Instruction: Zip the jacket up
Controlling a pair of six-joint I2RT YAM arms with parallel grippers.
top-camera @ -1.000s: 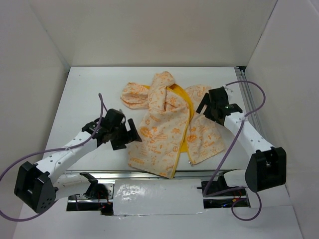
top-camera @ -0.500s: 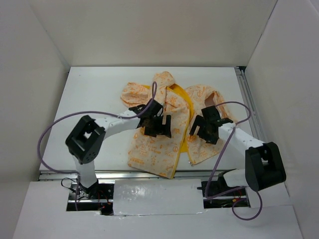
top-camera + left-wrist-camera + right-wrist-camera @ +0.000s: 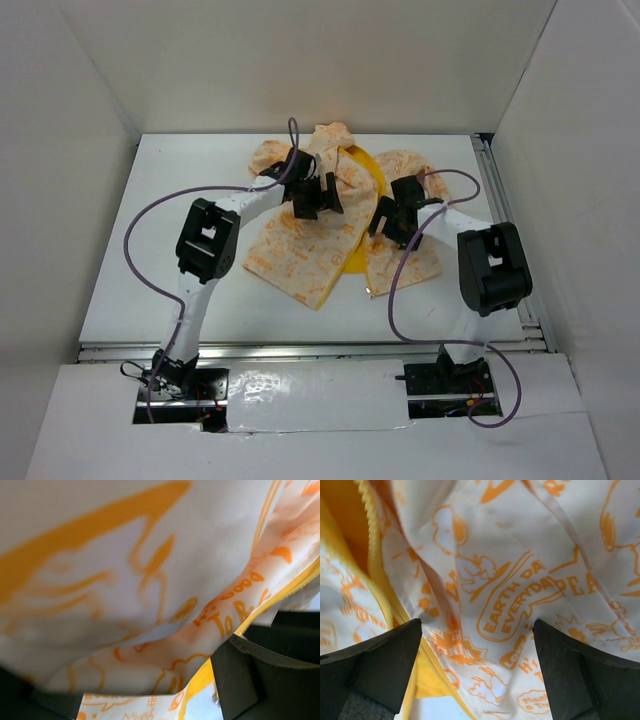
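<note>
The jacket (image 3: pixel 300 262), cream with orange print, lies open and rumpled on the middle of the white table (image 3: pixel 160 250). Its yellow lining (image 3: pixel 368 178) shows between the two front panels. My left gripper (image 3: pixel 315 195) is down on the left panel near the hood. In the left wrist view (image 3: pixel 130 690) it is open, and bunched printed fabric (image 3: pixel 150 580) fills the gap. My right gripper (image 3: pixel 395 215) is on the right panel. In the right wrist view (image 3: pixel 477 670) it is open, and flat fabric (image 3: pixel 520 600) lies between the fingers. The yellow zipper edge (image 3: pixel 380 580) runs by its left finger (image 3: pixel 375 665).
White walls close in the table at the back and on both sides. A metal rail (image 3: pixel 500 200) runs along the right edge and another (image 3: pixel 300 347) along the near edge. Purple cables (image 3: pixel 150 215) loop from both arms above the table.
My left arm has stretched farther out over the table. The jacket has slid away from the near edge toward the back and is more bunched. Both grippers now sit lower, on the panels.
</note>
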